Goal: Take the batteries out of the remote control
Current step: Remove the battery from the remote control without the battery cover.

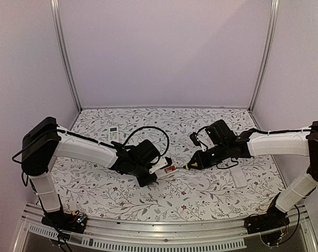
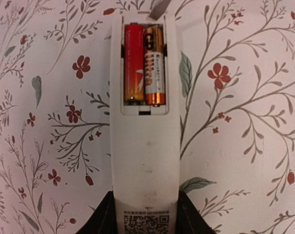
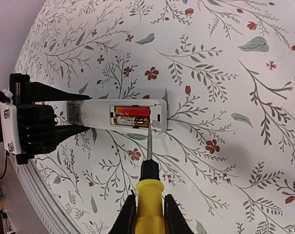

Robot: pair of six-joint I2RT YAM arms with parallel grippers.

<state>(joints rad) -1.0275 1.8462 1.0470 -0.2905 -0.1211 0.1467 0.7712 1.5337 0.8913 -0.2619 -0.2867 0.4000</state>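
Plastic, metal and a printed cover.
Matt white plastic on the remote, faintly speckled. The batteries wear glossy wrap, one red, one coppery with a metallic sheen. The screwdriver: smooth yellow plastic handle, slight gloss, black collar, thin bare-metal shaft. The table cover: matt floral print, smooth; cloth or paper, cannot tell.

Red-orange batteries, white remote

pale lilac walls, metal posts — floral-patterned tabletop
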